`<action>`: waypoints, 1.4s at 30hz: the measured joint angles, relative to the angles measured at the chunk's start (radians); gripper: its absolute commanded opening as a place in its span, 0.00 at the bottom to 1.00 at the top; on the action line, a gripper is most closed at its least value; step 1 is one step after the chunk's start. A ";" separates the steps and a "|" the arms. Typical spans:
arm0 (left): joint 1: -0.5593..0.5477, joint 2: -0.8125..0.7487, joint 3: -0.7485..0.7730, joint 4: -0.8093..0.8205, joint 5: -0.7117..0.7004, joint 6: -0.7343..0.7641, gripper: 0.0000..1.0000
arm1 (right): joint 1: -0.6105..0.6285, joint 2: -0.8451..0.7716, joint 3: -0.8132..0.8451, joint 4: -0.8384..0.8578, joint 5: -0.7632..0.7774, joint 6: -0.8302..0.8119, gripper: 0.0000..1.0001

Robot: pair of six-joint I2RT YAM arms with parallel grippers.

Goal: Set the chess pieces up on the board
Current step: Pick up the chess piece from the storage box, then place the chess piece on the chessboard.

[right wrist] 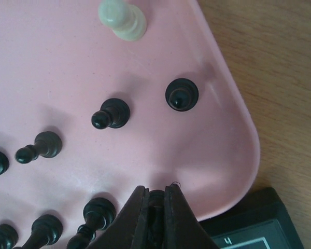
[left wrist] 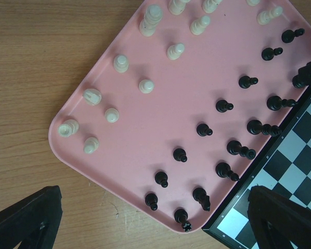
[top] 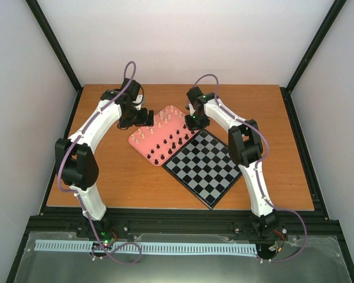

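The black and grey chessboard [top: 205,165] lies bare of pieces at table centre; its corner shows in the left wrist view [left wrist: 295,171]. Black and cream chess pieces [top: 165,137] stand on the pink tray [top: 143,141]. My right gripper [right wrist: 155,199] is shut on a black chess piece [right wrist: 156,197] over the tray's corner beside the board; in the top view it [top: 193,122] sits at the tray's right edge. My left gripper [top: 146,118] hovers above the tray's far left side, its fingers [left wrist: 28,218] spread wide and empty. Black pieces [left wrist: 217,135] and cream pieces [left wrist: 119,78] show below it.
The pink tray [left wrist: 145,129] touches the board's far-left edge. A black pawn [right wrist: 182,95] and another [right wrist: 111,114] stand near the right gripper, a cream piece [right wrist: 122,18] further off. Bare wooden table [top: 106,177] surrounds tray and board.
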 measured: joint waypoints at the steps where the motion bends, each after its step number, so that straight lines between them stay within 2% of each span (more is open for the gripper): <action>1: 0.000 0.000 0.000 0.000 0.000 0.000 1.00 | 0.000 -0.003 0.001 -0.003 0.002 0.000 0.03; 7: 0.000 0.001 0.000 0.000 0.000 0.000 1.00 | 0.000 -0.080 0.015 -0.010 0.014 0.007 0.03; 11: 0.000 0.001 0.000 0.000 0.000 0.000 1.00 | 0.000 -0.217 -0.045 0.008 0.037 0.018 0.03; 19: 0.000 0.000 -0.002 0.001 0.002 0.000 1.00 | -0.009 -0.626 -0.540 0.040 0.097 0.079 0.03; 24: 0.000 0.000 -0.005 0.002 0.010 -0.003 1.00 | -0.028 -0.790 -0.793 0.036 0.114 0.134 0.03; 29: 0.000 0.000 -0.006 0.002 0.021 -0.004 1.00 | -0.040 -0.938 -0.977 0.048 0.126 0.190 0.03; 36: 0.000 0.000 -0.013 0.004 0.027 -0.006 1.00 | -0.143 -0.977 -1.129 0.107 0.128 0.222 0.03; 42: 0.000 0.000 -0.013 0.004 0.026 -0.006 1.00 | -0.221 -0.977 -1.187 0.163 0.127 0.225 0.03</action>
